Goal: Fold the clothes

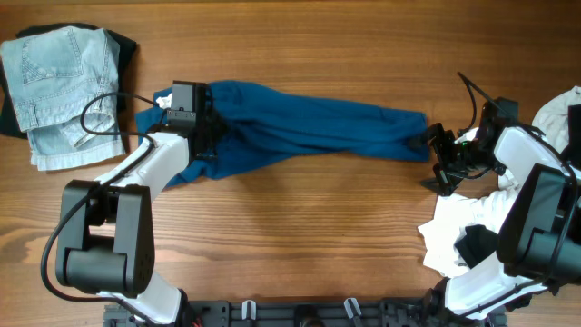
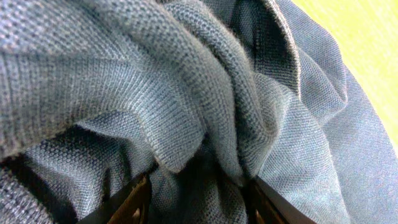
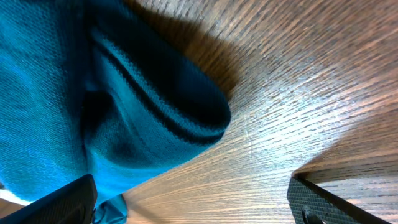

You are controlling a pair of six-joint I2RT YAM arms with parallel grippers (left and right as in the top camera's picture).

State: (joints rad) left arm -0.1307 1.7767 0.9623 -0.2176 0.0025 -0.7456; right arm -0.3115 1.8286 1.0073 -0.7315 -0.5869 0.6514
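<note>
Overhead, the wooden table (image 1: pixel 345 218) carries the dark blue shirt (image 1: pixel 309 127) across its middle. The shirt lies stretched and crumpled, not flat. Its long axis runs from left to right and sinks a little toward the right. It is wide and bunched at the left end and narrows into a twisted, rope-like band at the right end. Close up, the fabric shows a fine knit with deep folds.

At the far left corner, pale denim (image 1: pixel 59 91) lies folded on a black piece (image 1: pixel 127 45). White cloth (image 1: pixel 449 241) lies in a heap at the right side, partly under the right arm.

The left gripper (image 2: pixel 199 199) sits on the wide left end of the shirt. Its fingers (image 2: pixel 127 202) stand partly apart and a thick fold of shirt fills the gap between them. Whether they press this fold or only stand around it, I cannot tell.

The right gripper (image 3: pixel 193 205) is at the narrow right end of the shirt, low over the table. Its fingers (image 3: pixel 336 199) are spread wide and mostly bare wood shows between them. The rolled edge of the shirt lies just ahead, on the side of one finger, and a bit of blue cloth touches that finger.
</note>
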